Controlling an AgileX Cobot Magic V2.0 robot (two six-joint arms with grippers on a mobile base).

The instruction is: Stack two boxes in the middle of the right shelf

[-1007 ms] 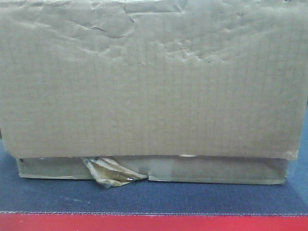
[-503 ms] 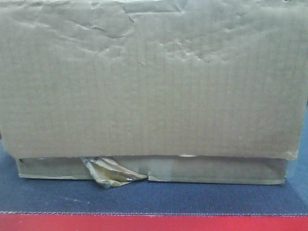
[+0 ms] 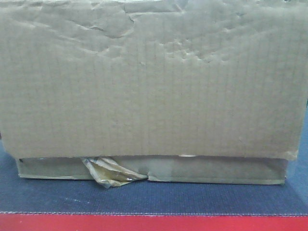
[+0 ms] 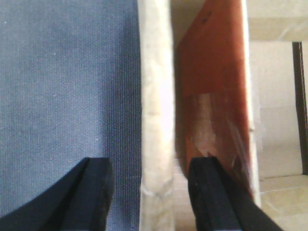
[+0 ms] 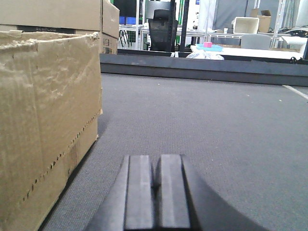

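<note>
Left gripper (image 4: 150,166): spread, astride box (image 4: 155,96) wall. Right gripper (image 5: 154,185): pressed together, empty; box just left, mat (image 5: 216,134) beneath.

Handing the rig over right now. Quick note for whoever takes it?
Left gripper: jaws open, straddling a cardboard edge, not clamped.
Right gripper: jaws shut, empty, low over the mat beside the creased box.
That box sits on the mat; a second box shows behind it.
Done: nothing evident; shelf not in view.
To do: grip, carry and stack both.
</note>
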